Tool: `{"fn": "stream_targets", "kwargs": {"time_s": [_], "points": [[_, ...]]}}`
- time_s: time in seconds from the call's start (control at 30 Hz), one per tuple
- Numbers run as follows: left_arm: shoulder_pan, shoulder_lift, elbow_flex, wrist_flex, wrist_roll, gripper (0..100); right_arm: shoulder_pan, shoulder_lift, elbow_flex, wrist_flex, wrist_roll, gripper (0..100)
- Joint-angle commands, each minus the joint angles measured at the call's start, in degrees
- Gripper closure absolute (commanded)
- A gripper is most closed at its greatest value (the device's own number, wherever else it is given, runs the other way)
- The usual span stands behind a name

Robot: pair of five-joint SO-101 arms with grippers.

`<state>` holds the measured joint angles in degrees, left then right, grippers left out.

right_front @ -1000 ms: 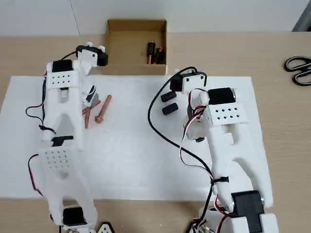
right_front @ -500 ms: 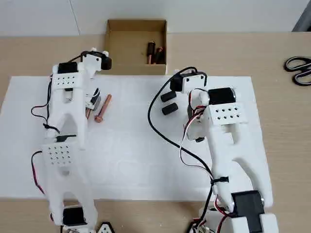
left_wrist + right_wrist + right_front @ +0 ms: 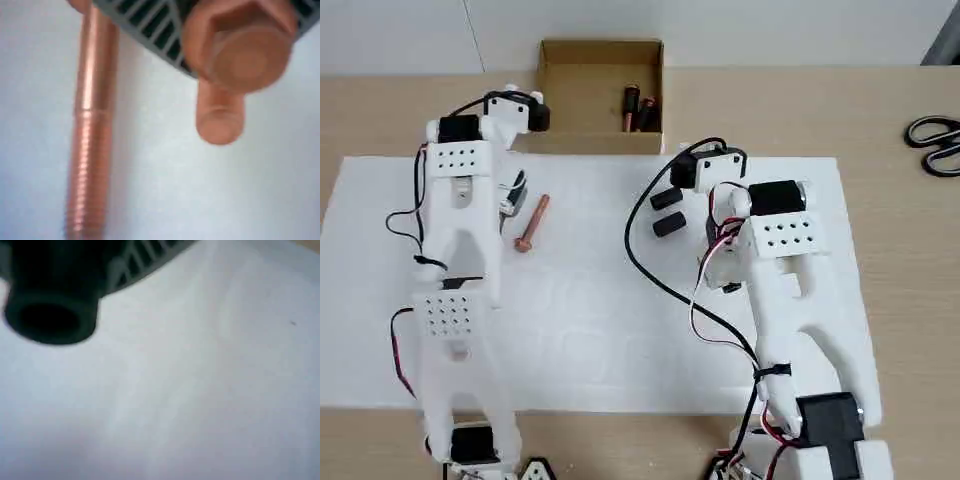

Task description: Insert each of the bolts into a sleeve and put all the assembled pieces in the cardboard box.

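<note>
Left fingers (image 3: 145,30) pinch two bolts (image 3: 235,50) by the white sheet's (image 3: 580,330) eleven o'clock edge, a loose bolt (image 3: 532,222) beside. Right fingers (image 3: 145,260) clasp a sleeve (image 3: 50,310); bare sheet spreads toward six o'clock, cardboard box (image 3: 582,100) at twelve.

Black sleeve (image 3: 50,305), open bore facing the camera, held against the ribbed grey pad (image 3: 145,260) of the jaws above the white sheet (image 3: 200,390); a sliver of tan worktop (image 3: 312,243) lies beyond.

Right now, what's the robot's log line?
left gripper: holding two bolts | right gripper: holding sleeve | sheet: loose bolt, two sleeves | cardboard box: assembled pieces
</note>
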<state>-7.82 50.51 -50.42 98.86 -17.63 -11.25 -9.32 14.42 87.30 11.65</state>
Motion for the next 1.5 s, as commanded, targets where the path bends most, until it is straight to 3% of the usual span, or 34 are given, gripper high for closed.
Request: {"fn": "stream_targets", "kwargs": {"time_s": [0.0, 0.23, 0.57, 0.77, 1.27, 1.47], "points": [[1.3, -3.7, 3.4, 1.7, 0.5, 99, 0.0, -2.9, -0.3, 0.2, 0.2, 99.5], [1.1, -4.8, 5.8, 0.8, 0.3, 88, 0.0, -2.8, -0.3, 0.1, 0.2, 99.5], [1.3, -5.1, 5.7, -0.3, 1.7, 88, 0.0, -2.8, -0.3, 0.1, 0.2, 99.5], [1.3, -5.1, 2.8, 1.2, 2.1, 96, 0.0, -2.8, -0.3, 0.1, 0.2, 99.5], [1.4, -5.2, 2.7, 1.4, 2.1, 96, 0.0, -2.7, -0.3, 0.1, 0.2, 99.5], [1.4, -5.2, 2.6, 1.5, 2.1, 91, 0.0, -2.6, -0.3, 0.1, 0.2, 99.5]]}}
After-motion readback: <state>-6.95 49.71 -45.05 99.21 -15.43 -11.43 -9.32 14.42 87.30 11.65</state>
